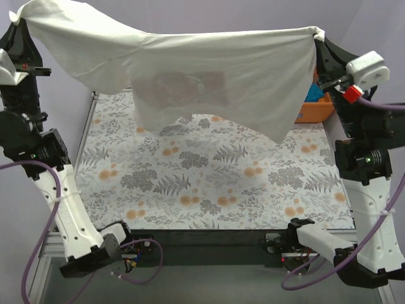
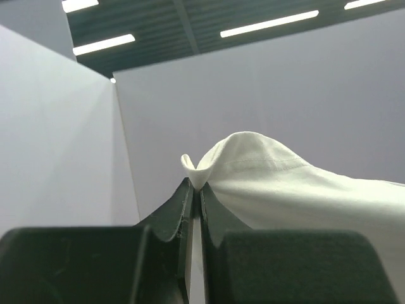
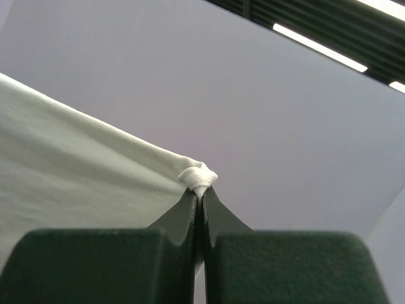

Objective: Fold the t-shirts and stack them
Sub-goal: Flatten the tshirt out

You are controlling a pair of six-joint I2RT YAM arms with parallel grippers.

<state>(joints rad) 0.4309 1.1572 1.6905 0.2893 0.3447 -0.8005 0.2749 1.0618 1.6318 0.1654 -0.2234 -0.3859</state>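
The large white t-shirt [image 1: 209,69] hangs stretched in the air across the back of the table, a faint reddish print showing through its middle. My left gripper [image 1: 21,21] is shut on its top left corner, seen in the left wrist view [image 2: 195,183] with cloth [image 2: 266,171] bulging out of the tips. My right gripper [image 1: 318,35] is shut on the top right corner, seen in the right wrist view [image 3: 200,190] with a bunched knot of cloth [image 3: 198,175]. A bit of teal-blue t-shirt [image 1: 314,92] shows in the basket. The red t-shirt is out of view.
An orange plastic basket [image 1: 314,111] stands at the back right, mostly hidden by the hanging shirt. The table carries a grey and orange floral mat [image 1: 215,183]. Both arm bases and purple cables sit at the near edge.
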